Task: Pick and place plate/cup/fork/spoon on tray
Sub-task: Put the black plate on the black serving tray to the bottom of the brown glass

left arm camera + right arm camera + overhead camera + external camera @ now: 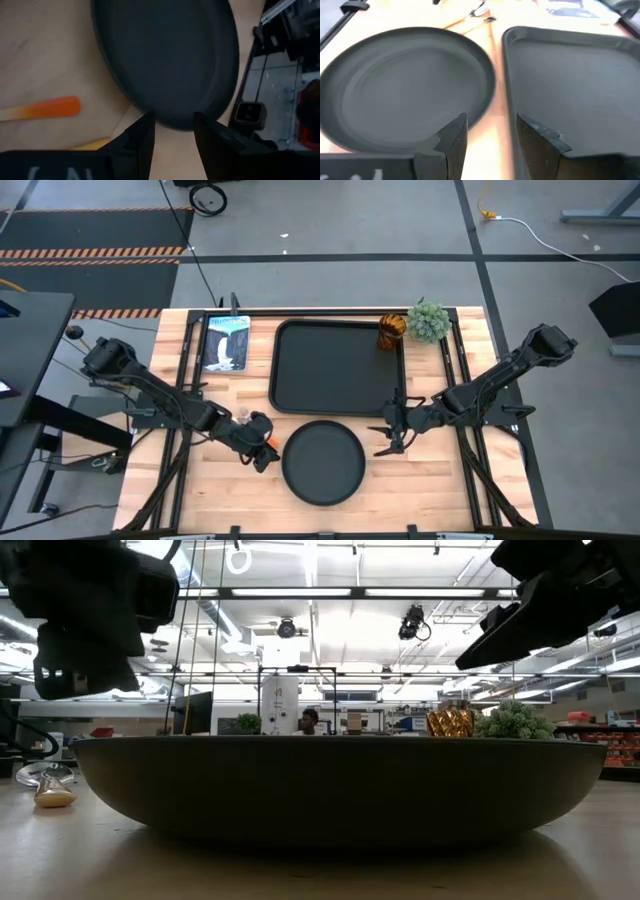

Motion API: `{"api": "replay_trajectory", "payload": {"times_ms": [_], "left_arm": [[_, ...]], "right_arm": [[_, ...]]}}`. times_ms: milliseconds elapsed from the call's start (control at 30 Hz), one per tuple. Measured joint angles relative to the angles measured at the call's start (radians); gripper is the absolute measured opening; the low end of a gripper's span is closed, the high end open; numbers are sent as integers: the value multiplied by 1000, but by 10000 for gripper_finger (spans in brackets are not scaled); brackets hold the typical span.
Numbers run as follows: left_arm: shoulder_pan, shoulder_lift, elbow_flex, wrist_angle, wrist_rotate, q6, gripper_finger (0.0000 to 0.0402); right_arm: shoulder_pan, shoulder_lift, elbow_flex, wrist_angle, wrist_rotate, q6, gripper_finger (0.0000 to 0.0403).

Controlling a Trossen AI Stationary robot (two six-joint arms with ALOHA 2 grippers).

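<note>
Left gripper (262, 452): fingers parted, raised above and left of the plate's left rim — in its wrist view the plate (165, 60) edge sits just past the fingertips.
Right gripper (393, 432): fingers apart, holding nothing, between the plate's upper right and the tray's near right corner.
Plate (322, 462): on the wooden table, just in front of the tray (336, 366).
Cup (391, 330): at the tray's far right corner, beside a small green plant (428, 321).
Fork and spoon: orange handles left of the plate — probably under the left gripper.

A lab: hazard-striped floor tape (95, 252), ceiling strip lights (300, 592), equipment benches.
</note>
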State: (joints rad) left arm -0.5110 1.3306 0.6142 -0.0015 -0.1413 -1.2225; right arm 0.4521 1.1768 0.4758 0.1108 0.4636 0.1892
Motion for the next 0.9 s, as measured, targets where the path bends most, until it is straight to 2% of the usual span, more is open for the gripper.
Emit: {"api": "replay_trajectory", "payload": {"times_ms": [133, 400, 667, 800, 900], "left_arm": [[0, 28, 38, -68, 0, -26, 142], [-14, 140, 242, -327, 10, -30, 142], [-16, 269, 443, -537, 89, -31, 142], [-14, 302, 484, -577, 86, -31, 142], [-5, 306, 479, -580, 45, -53, 142]], "right_arm": [[4, -48, -24, 8, 9, -5, 175], [48, -80, -33, 8, 3, 3, 175], [70, -83, -33, 23, -5, 1, 175], [70, -80, -33, 35, -5, 1, 175], [70, -79, -33, 45, -5, -2, 175]]}}
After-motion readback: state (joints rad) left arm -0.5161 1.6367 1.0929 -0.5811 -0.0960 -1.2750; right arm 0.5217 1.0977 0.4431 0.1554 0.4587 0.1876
